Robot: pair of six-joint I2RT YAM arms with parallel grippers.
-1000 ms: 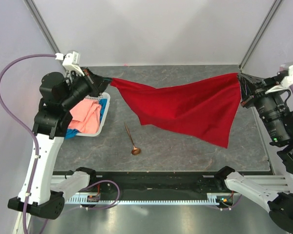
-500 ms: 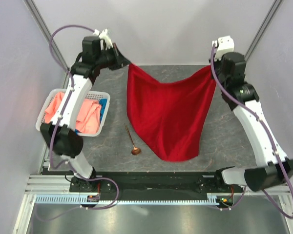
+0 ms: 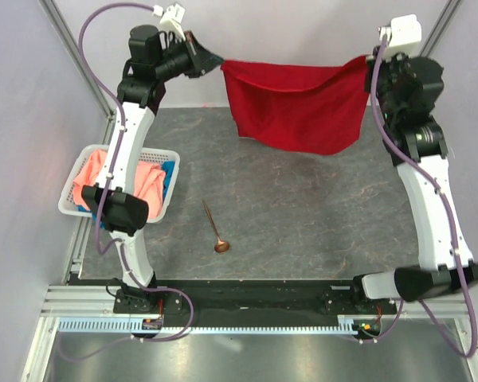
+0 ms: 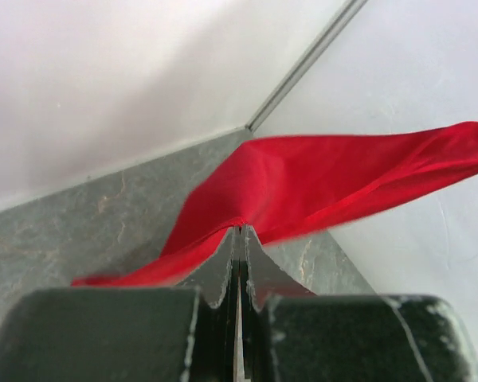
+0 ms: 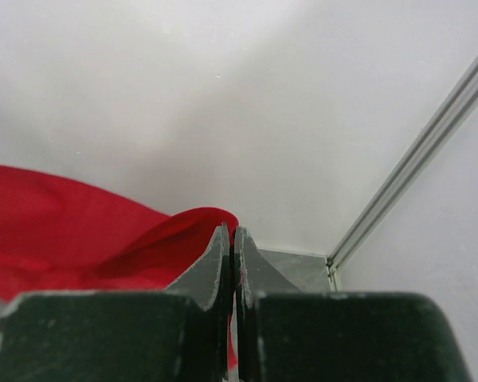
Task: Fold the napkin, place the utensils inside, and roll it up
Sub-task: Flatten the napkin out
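The deep red napkin [image 3: 299, 103] hangs in the air at the back of the table, stretched between both arms. My left gripper [image 3: 220, 64] is shut on its left top corner, and my right gripper [image 3: 368, 64] is shut on its right top corner. In the left wrist view the napkin [image 4: 319, 187] runs away from the pinched jaws of the left gripper [image 4: 239, 231]. In the right wrist view a fold of napkin [image 5: 103, 235] curls over the right gripper [image 5: 233, 231]. The copper-brown spoon [image 3: 215, 229] lies on the table, left of centre, bowl nearest the front.
A white basket [image 3: 170, 193] holding a salmon-pink cloth [image 3: 139, 189] and a blue cloth [image 3: 168, 171] stands at the table's left edge. White walls close in the back and both sides. The grey table [image 3: 319, 215] lies below the napkin.
Both arms have swung back, carrying the hanging napkin with them; it now hangs high at the rear, pulled wide between the grippers. The spoon and basket have not moved.
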